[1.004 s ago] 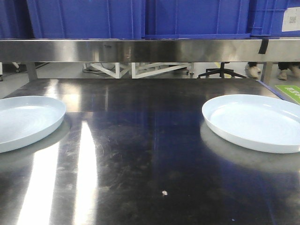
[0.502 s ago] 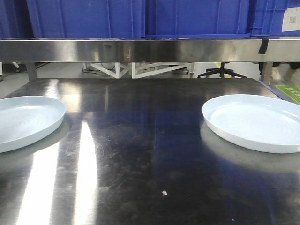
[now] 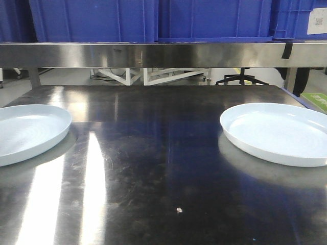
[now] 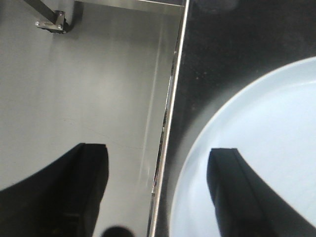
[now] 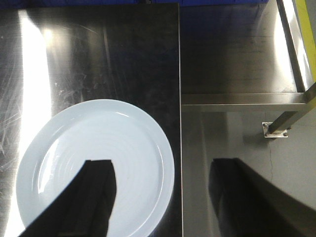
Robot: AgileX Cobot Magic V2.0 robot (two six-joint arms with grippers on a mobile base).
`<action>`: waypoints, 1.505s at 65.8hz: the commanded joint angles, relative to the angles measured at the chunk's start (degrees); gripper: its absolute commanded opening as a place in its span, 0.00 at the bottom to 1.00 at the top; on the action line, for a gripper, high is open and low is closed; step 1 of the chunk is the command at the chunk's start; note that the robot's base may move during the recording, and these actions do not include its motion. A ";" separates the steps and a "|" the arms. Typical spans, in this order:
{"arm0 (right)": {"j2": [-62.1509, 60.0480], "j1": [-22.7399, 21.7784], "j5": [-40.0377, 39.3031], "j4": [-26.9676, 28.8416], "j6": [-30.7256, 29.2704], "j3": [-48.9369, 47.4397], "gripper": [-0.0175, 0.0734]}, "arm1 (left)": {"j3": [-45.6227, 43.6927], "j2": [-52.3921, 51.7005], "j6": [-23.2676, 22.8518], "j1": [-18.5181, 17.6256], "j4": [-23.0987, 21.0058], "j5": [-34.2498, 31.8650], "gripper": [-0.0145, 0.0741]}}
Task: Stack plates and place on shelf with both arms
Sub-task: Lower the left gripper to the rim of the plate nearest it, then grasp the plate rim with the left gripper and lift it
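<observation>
Both jaws spread: left gripper point(image 4: 163, 192) straddles left plate point(image 3: 28, 130) rim, right gripper point(image 5: 165, 197) hovers well above right plate point(image 3: 278, 133) (apparently readying edge grasps).

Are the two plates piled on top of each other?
No, the left plate and the right plate lie far apart on the steel table.

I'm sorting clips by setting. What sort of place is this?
Probably a workshop or lab storage area, not a home kitchen. The work surface is a bare steel table, blue plastic crates sit on a steel shelf above it, and an office chair stands on the floor behind.
</observation>
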 commanded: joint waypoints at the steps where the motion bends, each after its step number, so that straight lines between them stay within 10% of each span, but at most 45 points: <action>1: -0.93 -0.25 -3.38 -0.39 -0.43 -2.20 0.76 | -1.55 -1.56 -0.53 0.02 -0.34 -2.15 0.70; 33: -0.93 -0.25 -3.31 -0.39 -0.43 -2.20 0.76 | -1.55 -0.06 -0.53 0.02 -0.69 -2.05 0.68; 45: -0.93 -0.25 -3.36 -0.39 -0.43 -2.20 0.76 | -1.55 -0.06 -0.53 0.02 -2.15 -2.05 0.24; 99: -0.93 -0.25 -3.36 -0.39 -0.43 -2.20 0.76 | -9.03 -12.59 -0.53 -13.75 -8.81 0.37 0.28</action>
